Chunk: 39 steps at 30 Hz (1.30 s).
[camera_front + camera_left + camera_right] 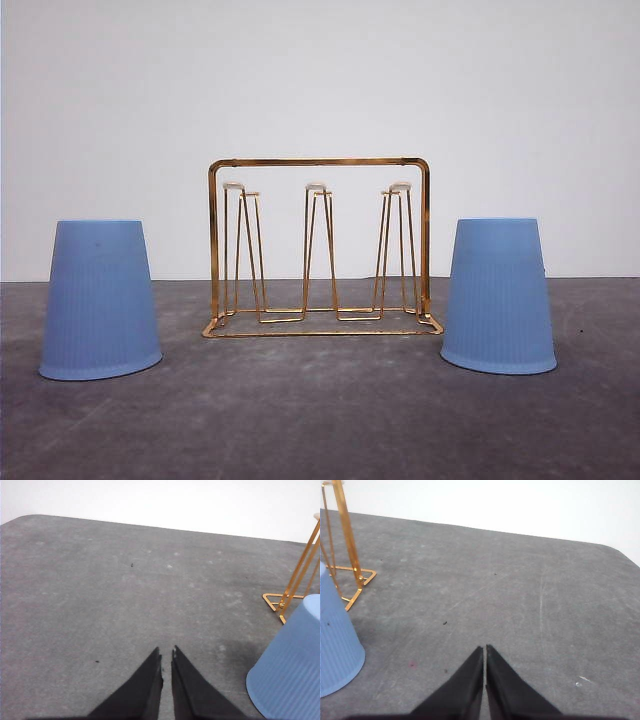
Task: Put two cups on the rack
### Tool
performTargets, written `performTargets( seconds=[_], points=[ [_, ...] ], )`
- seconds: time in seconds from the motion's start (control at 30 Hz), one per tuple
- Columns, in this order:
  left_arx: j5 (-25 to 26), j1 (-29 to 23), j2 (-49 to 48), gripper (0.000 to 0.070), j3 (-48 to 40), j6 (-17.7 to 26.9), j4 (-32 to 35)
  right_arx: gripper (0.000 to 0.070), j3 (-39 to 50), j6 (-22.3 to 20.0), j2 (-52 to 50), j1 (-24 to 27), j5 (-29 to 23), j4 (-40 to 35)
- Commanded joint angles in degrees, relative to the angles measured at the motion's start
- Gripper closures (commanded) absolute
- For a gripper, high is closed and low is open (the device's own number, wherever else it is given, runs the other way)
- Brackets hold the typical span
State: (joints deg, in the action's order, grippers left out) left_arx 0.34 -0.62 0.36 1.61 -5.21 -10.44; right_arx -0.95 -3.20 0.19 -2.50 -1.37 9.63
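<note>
No writing was legible on anything. The gold wire rack [318, 250] stood at the table's [320, 420] centre, one upturned light-blue cup [99, 300] at its nine o'clock, the other cup [499, 296] at three o'clock. The left gripper [166, 652] and right gripper [484, 647] hovered low over bare table, fingertips together, holding nothing.

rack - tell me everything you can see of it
The rack is a thin gold wire stand: an arched rectangular handle frame over a rectangular wire base, with three pairs of narrow upright prongs tipped white. It stands upright on the grey table, near its back edge, midway between two upside-down blue cups. Nothing hangs on it or touches it. Its base corners show in both wrist views.
</note>
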Motion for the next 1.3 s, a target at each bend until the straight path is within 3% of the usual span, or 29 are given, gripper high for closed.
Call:
performTargets(
  seconds=[0.0, 0.43, 0.77, 0.87, 1.07, 1.17, 1.27],
  points=[
    [0.02, 0.0, -0.17, 0.0685, -0.9, -0.02, -0.26, 0.0697, 0.24, -0.46, 0.02, 0.07, -0.2, -0.63],
    [0.02, -0.02, -0.17, 0.0685, -0.9, -0.02, -0.26, 0.0697, 0.24, -0.48, 0.02, 0.07, -0.22, -1.14],
    [0.04, -0.02, -0.17, 0.0685, -0.9, -0.28, -0.26, 0.0697, 0.24, -0.07, 0.02, 0.06, -0.14, -9.45],
    [0.03, -0.02, -0.17, 0.0684, -0.9, -0.41, -0.28, 0.0697, 0.24, 3.58, 0.02, 0.0, 0.55, -10.28],
    [0.04, -0.02, -0.14, 0.0688, 0.39, -6.29, -0.28, 0.0697, -0.26, 12.66, 0.04, 0.0, 3.63, -10.78],
    [0.04, 0.0, 0.72, 0.0688, 4.0, -10.61, -0.64, 0.0697, -2.9, 18.96, 0.73, -0.02, 5.18, -9.17],
    [0.12, 0.0, 3.85, 0.0688, 10.58, -14.26, -2.56, 0.0697, -8.05, 22.38, 4.08, -0.11, 7.54, -5.45]
  ],
)
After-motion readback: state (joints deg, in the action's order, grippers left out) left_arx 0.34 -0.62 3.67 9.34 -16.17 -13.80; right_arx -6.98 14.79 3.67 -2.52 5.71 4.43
